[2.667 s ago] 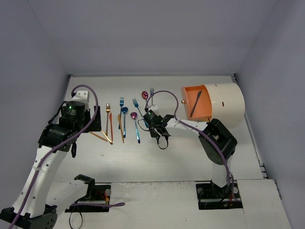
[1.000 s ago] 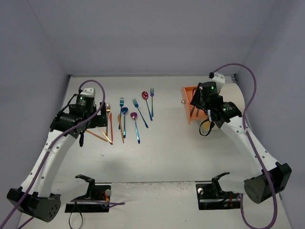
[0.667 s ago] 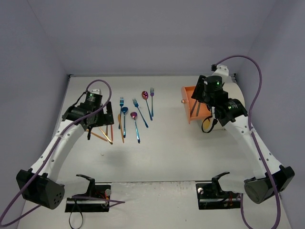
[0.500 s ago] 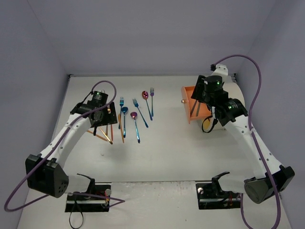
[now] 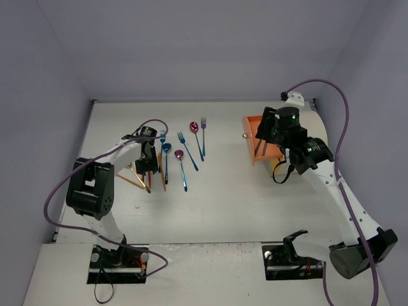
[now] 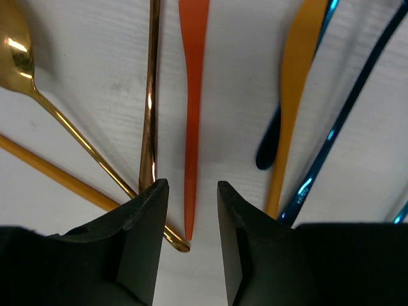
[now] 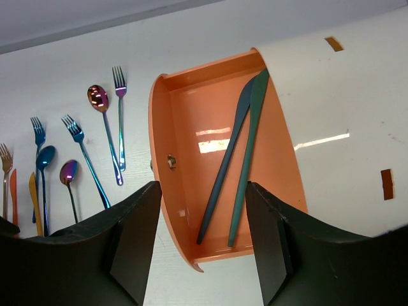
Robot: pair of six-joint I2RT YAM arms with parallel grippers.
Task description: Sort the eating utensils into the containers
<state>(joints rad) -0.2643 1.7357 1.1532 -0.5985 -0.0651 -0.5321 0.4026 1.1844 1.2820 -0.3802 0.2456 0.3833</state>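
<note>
**Top view.** We are finding the eating utensils [image 5: 166,159] laid in a row on the far-left part of the worktop [image 5: 223,204]. Most long axes are running near-to-far, with the heads toward the far edge. We are counting three forks and three spoons in blue, magenta and purple. The gold and orange pieces are partly hidden by the left gripper [image 5: 148,168]. The right gripper [image 5: 262,141] is hovering over the open orange drawer [image 5: 250,126] of the white cabinet [image 5: 317,131], near the right edge.

**Left wrist view.** The left gripper [image 6: 189,210] is standing with its fingers [image 6: 143,223] narrowly parted. They are straddling the pointed end of one orange knife [image 6: 192,95] without touching it, and bare worktop is showing on both sides. The knife's long axis is running straight ahead from between the jaws. To its left we are seeing one copper-gold handle [image 6: 151,89] and one gold spoon [image 6: 16,54]. To its right we are seeing one gold knife [image 6: 298,89] and blue handles [image 6: 347,105].

**Right wrist view.** The right gripper [image 7: 203,197] is spread wide and holding nothing. Two dark teal knives [image 7: 245,159] are lying side by side in the drawer. Their long axes are running across its width, and their broad ends are meeting toward the far edge. Left of the drawer, we are counting four forks, three spoons and two knives.
</note>
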